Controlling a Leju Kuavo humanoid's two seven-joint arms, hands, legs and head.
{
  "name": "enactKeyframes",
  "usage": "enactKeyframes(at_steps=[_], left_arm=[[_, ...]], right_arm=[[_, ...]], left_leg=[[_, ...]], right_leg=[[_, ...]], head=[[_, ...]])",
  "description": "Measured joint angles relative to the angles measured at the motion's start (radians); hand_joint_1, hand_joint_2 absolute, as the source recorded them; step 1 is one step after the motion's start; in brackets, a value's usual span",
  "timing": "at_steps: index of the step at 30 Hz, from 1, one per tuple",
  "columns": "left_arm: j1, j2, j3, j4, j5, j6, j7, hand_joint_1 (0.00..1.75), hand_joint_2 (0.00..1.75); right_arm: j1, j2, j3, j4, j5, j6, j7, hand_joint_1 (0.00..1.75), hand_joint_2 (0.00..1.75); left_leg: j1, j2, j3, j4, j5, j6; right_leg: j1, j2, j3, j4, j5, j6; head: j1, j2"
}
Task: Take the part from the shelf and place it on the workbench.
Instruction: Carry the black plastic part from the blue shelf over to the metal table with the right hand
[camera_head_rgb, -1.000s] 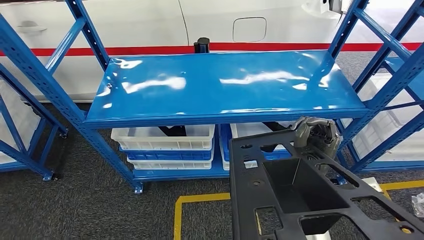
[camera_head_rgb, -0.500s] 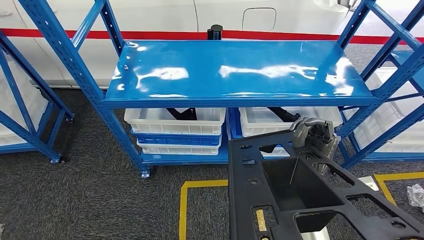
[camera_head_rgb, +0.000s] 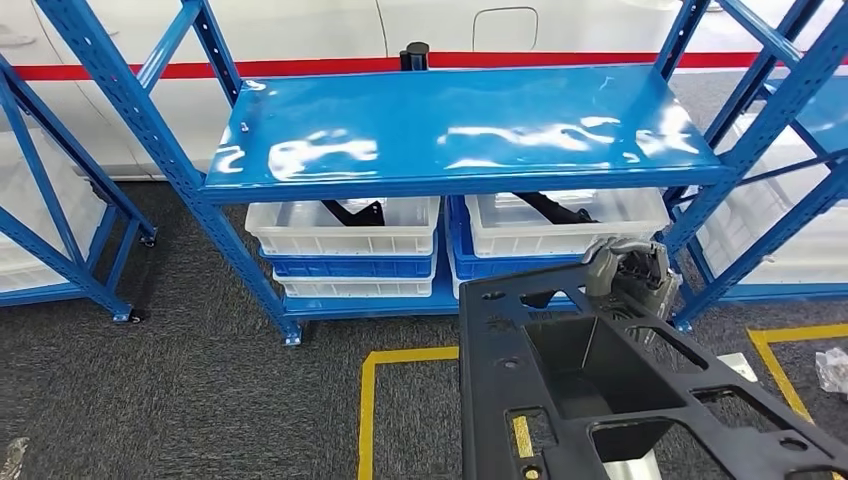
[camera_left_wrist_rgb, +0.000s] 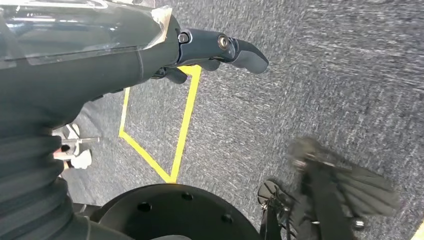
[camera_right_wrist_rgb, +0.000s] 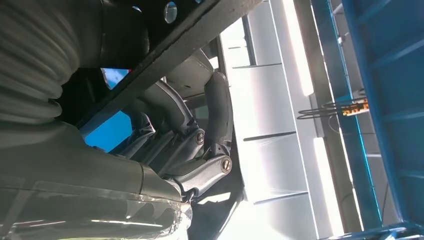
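A large black plastic part (camera_head_rgb: 600, 390), with a deep box recess and several cut-outs, fills the lower right of the head view. My right hand (camera_head_rgb: 625, 275) grips its far edge, in front of the blue shelf (camera_head_rgb: 450, 130), whose top board is bare. In the right wrist view the fingers (camera_right_wrist_rgb: 217, 107) curl around the part's black rim (camera_right_wrist_rgb: 165, 55). My left hand (camera_left_wrist_rgb: 220, 47) hangs over the grey carpet, its fingers apart and holding nothing.
Under the top board stand white and blue bins (camera_head_rgb: 345, 235) (camera_head_rgb: 560, 225) holding dark pieces. More blue racks stand at the left (camera_head_rgb: 60, 200) and right (camera_head_rgb: 770, 150). Yellow tape (camera_head_rgb: 366, 400) marks the carpet. A white body with a red stripe (camera_head_rgb: 300, 30) lies behind.
The whole picture has shifted: the camera moved, so the shelf sits higher and farther and more floor shows. The part stays in my right hand's grip.
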Motion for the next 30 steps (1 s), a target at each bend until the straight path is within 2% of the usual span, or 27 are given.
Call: enactKeyframes(at_steps=[1, 2, 3, 4, 6, 7, 8, 9, 10, 12, 13, 14, 15, 17, 18, 19, 20, 21, 22, 23, 24, 25, 26, 27, 28, 29, 30], left_arm=[[0.000, 0.000, 0.001, 0.000, 0.003, 0.000, -0.003, 0.00, 1.75], [0.000, 0.000, 0.002, 0.000, 0.005, -0.001, -0.005, 0.00, 1.75], [0.000, 0.000, 0.003, 0.000, 0.007, -0.002, -0.006, 0.00, 1.75], [0.000, 0.000, 0.003, 0.000, 0.008, -0.003, -0.007, 0.00, 1.75], [-0.001, 0.001, 0.003, 0.000, 0.004, -0.008, -0.009, 0.00, 1.75], [-0.002, 0.001, 0.003, 0.000, 0.001, -0.011, -0.009, 0.00, 1.75], [-0.004, 0.001, 0.003, 0.000, -0.002, -0.013, -0.010, 0.00, 1.75], [-0.005, 0.000, 0.003, 0.000, -0.006, -0.016, -0.011, 0.00, 1.75], [-0.005, 0.000, 0.002, 0.000, -0.009, -0.018, -0.012, 0.00, 1.75], [-0.005, -0.002, 0.001, 0.000, -0.018, -0.025, -0.014, 0.00, 1.75], [-0.005, -0.002, 0.000, 0.001, -0.024, -0.028, -0.013, 0.00, 1.75], [-0.005, -0.002, -0.001, 0.001, -0.031, -0.033, -0.012, 0.00, 1.75], [-0.007, -0.002, -0.003, 0.001, -0.039, -0.038, -0.011, 0.00, 1.75], [-0.011, -0.001, -0.009, 0.001, -0.055, -0.050, -0.006, 0.00, 1.75], [-0.014, 0.000, -0.014, 0.000, -0.065, -0.056, -0.003, 0.00, 1.75], [-0.017, 0.001, -0.020, 0.000, -0.074, -0.063, 0.001, 0.00, 1.75], [-0.021, 0.003, -0.026, 0.000, -0.083, -0.070, 0.005, 0.00, 1.75], [-0.024, 0.004, -0.033, 0.000, -0.092, -0.077, 0.011, 0.00, 1.75], [-0.027, 0.005, -0.039, 0.000, -0.099, -0.081, 0.016, 0.00, 1.75], [-0.031, 0.006, -0.045, 0.000, -0.104, -0.085, 0.021, 0.00, 1.75], [-0.033, 0.006, -0.050, -0.001, -0.108, -0.086, 0.024, 0.00, 1.75], [-0.035, 0.007, -0.054, -0.001, -0.108, -0.085, 0.026, 0.00, 1.75], [-0.036, 0.008, -0.056, -0.002, -0.105, -0.082, 0.027, 0.00, 1.75], [-0.036, 0.008, -0.057, -0.002, -0.099, -0.076, 0.029, 0.00, 1.75], [-0.036, 0.009, -0.057, -0.002, -0.091, -0.069, 0.031, 0.00, 1.75], [-0.037, 0.009, -0.056, -0.002, -0.085, -0.062, 0.034, 0.00, 1.75], [-0.038, 0.009, -0.056, -0.002, -0.080, -0.056, 0.037, 0.00, 1.75]], right_arm=[[0.004, 0.000, 0.000, -0.001, 0.001, -0.001, 0.000, 1.75, 1.75], [0.007, 0.000, 0.000, -0.001, 0.001, -0.001, 0.000, 1.75, 1.75], [0.010, 0.000, 0.000, -0.001, 0.001, -0.002, 0.000, 1.75, 1.75], [0.012, 0.000, -0.001, -0.001, 0.001, -0.002, 0.000, 1.75, 1.75], [0.015, 0.000, -0.001, -0.002, 0.001, -0.004, 0.000, 1.75, 1.75], [0.015, -0.001, -0.001, -0.003, 0.001, -0.004, 0.000, 1.75, 1.75], [0.016, -0.001, -0.002, -0.005, 0.001, -0.004, 0.000, 1.75, 1.75], [0.016, -0.001, -0.002, -0.007, 0.002, -0.005, -0.001, 1.75, 1.75], [0.016, -0.001, -0.002, -0.009, 0.002, -0.005, -0.001, 1.75, 1.75], [0.019, -0.002, -0.002, -0.010, 0.003, -0.005, -0.001, 1.75, 1.75], [0.021, -0.002, -0.002, -0.009, 0.003, -0.005, -0.002, 1.75, 1.75], [0.023, -0.003, -0.002, -0.009, 0.003, -0.005, -0.002, 1.75, 1.75], [0.024, -0.004, -0.001, -0.009, 0.003, -0.004, -0.002, 1.75, 1.75], [0.026, -0.005, 0.000, -0.009, 0.004, -0.003, -0.003, 1.75, 1.75], [0.028, -0.005, 0.001, -0.008, 0.005, -0.003, -0.003, 1.75, 1.75], [0.029, -0.005, 0.002, -0.006, 0.006, -0.003, -0.003, 1.75, 1.75], [0.030, -0.005, 0.004, -0.005, 0.006, -0.002, -0.003, 1.75, 1.75], [0.030, -0.004, 0.008, -0.003, 0.008, -0.001, -0.003, 1.75, 1.75], [0.027, -0.004, 0.013, -0.001, 0.009, 0.000, -0.003, 1.75, 1.75], [0.022, -0.003, 0.018, 0.000, 0.011, 0.002, -0.003, 1.75, 1.75], [0.017, -0.001, 0.022, 0.002, 0.012, 0.003, -0.003, 1.75, 1.75], [0.013, 0.000, 0.026, 0.003, 0.013, 0.004, -0.004, 1.75, 1.75], [0.010, 0.001, 0.028, 0.004, 0.013, 0.006, -0.004, 1.75, 1.75], [0.008, 0.002, 0.030, 0.006, 0.013, 0.007, -0.004, 1.75, 1.75], [0.005, 0.003, 0.032, 0.009, 0.013, 0.009, -0.003, 1.75, 1.75], [0.003, 0.005, 0.034, 0.011, 0.013, 0.010, -0.003, 1.75, 1.75], [0.000, 0.007, 0.038, 0.014, 0.013, 0.011, -0.002, 1.75, 1.75]], left_leg=[[0.001, 0.000, -0.010, 0.057, -0.024, -0.002], [0.001, 0.000, -0.011, 0.091, -0.029, -0.004], [0.002, 0.000, -0.001, 0.102, -0.019, -0.005], [0.004, 0.000, 0.022, 0.087, 0.003, -0.005], [0.008, 0.000, 0.101, -0.008, 0.046, -0.004], [0.009, -0.001, 0.149, -0.073, 0.051, -0.004], [0.009, -0.003, 0.191, -0.134, 0.046, -0.002], [0.006, -0.005, 0.218, -0.177, 0.037, 0.002], [0.003, -0.007, 0.230, -0.202, 0.030, 0.007], [-0.003, -0.005, 0.219, -0.210, 0.039, 0.025], [-0.004, -0.003, 0.208, -0.211, 0.049, 0.036], [-0.003, 0.000, 0.195, -0.213, 0.062, 0.046], [-0.003, 0.004, 0.179, -0.214, 0.076, 0.055], [-0.005, 0.007, 0.147, -0.213, 0.104, 0.063], [-0.006, 0.007, 0.129, -0.212, 0.120, 0.063], [-0.008, 0.008, 0.111, -0.212, 0.135, 0.063], [-0.009, 0.008, 0.094, -0.211, 0.150, 0.062], [-0.009, 0.008, 0.077, -0.210, 0.165, 0.059], [-0.010, 0.007, 0.064, -0.210, 0.178, 0.056], [-0.012, 0.006, 0.052, -0.209, 0.191, 0.052], [-0.013, 0.006, 0.044, -0.210, 0.204, 0.047], [-0.015, 0.006, 0.040, -0.212, 0.215, 0.041], [-0.016, 0.006, 0.038, -0.216, 0.226, 0.035], [-0.015, 0.006, 0.036, -0.221, 0.235, 0.028], [-0.012, 0.006, 0.030, -0.220, 0.231, 0.022], [-0.010, 0.005, 0.021, -0.206, 0.207, 0.016], [-0.009, 0.004, 0.009, -0.174, 0.164, 0.011]], right_leg=[[0.002, -0.001, -0.012, 0.000, 0.010, 0.000], [0.003, -0.001, -0.023, 0.001, 0.018, 0.000], [0.003, -0.001, -0.034, 0.001, 0.027, 0.002], [0.004, -0.001, -0.045, 0.002, 0.036, 0.004], [0.003, 0.000, -0.063, 0.005, 0.050, 0.010], [0.004, 0.001, -0.071, 0.008, 0.057, 0.015], [0.005, 0.002, -0.077, 0.010, 0.063, 0.020], [0.007, 0.002, -0.082, 0.012, 0.070, 0.027], [0.008, 0.002, -0.086, 0.012, 0.078, 0.035], [0.006, 0.001, -0.092, 0.010, 0.093, 0.050], [0.005, 0.001, -0.100, 0.016, 0.087, 0.052], [0.004, 0.002, -0.112, 0.038, 0.062, 0.049], [0.004, 0.003, -0.130, 0.080, 0.020, 0.042], [0.005, 0.004, -0.166, 0.211, -0.075, 0.030], [0.006, 0.005, -0.172, 0.274, -0.102, 0.032], [0.006, 0.005, -0.165, 0.310, -0.106, 0.040], [0.006, 0.005, -0.143, 0.315, -0.094, 0.050], [0.006, 0.005, -0.100, 0.278, -0.073, 0.059], [0.006, 0.005, -0.043, 0.212, -0.058, 0.063], [0.010, 0.005, 0.020, 0.127, -0.059, 0.059], [0.014, 0.006, 0.069, 0.055, -0.067, 0.052], [0.018, 0.006, 0.097, 0.005, -0.080, 0.042], [0.023, 0.006, 0.106, -0.020, -0.088, 0.032], [0.022, 0.006, 0.099, -0.023, -0.083, 0.023], [0.018, 0.006, 0.091, -0.024, -0.074, 0.014], [0.013, 0.006, 0.081, -0.025, -0.061, 0.003], [0.008, 0.006, 0.068, -0.026, -0.047, -0.006]], head=[[0.000, 0.000], [0.000, 0.000], [0.000, 0.000], [0.000, 0.000], [0.000, 0.000], [-0.001, 0.000], [-0.001, 0.000], [-0.001, 0.000], [-0.001, 0.000], [-0.001, 0.000], [-0.001, 0.000], [0.001, 0.000], [0.003, 0.000], [0.008, 0.000], [0.008, 0.000], [0.008, 0.000], [0.009, 0.000], [0.009, 0.000], [0.009, 0.000], [0.009, 0.000], [0.008, 0.000], [0.007, 0.000], [0.006, 0.000], [0.004, 0.000], [0.003, 0.000], [0.001, 0.000], [0.000, 0.000]])
